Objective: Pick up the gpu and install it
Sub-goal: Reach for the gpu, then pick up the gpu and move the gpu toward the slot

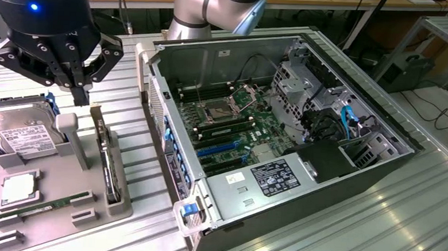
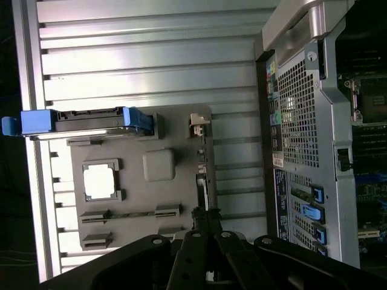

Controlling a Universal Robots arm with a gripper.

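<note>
In the exterior view, the gripper (image 1: 80,98) hangs over the far end of the grey tray (image 1: 89,213) at the exterior view's left. Its fingers are pressed together, and I see nothing between them. The gpu (image 1: 110,171) stands on edge in the slot along the tray's side nearest the open computer case (image 1: 212,56), running from far to near. The fingertips are well above it and do not touch it. On the same tray, further to the exterior view's left, are a hard drive (image 1: 16,132), a processor (image 1: 19,188) and a memory stick (image 1: 43,207). Everything rests on a ribbed metal table (image 1: 356,236).

In the wrist view, the closed gripper (image 2: 204,219) points down at one end of the gpu (image 2: 202,181), which sits in its tray (image 2: 175,199) slot. The case (image 2: 302,109) lies just past that slot, across a strip of table (image 2: 151,60). The hard drive (image 2: 91,121), processor (image 2: 100,181) and memory stick (image 2: 130,213) sit in their own recesses.
</note>
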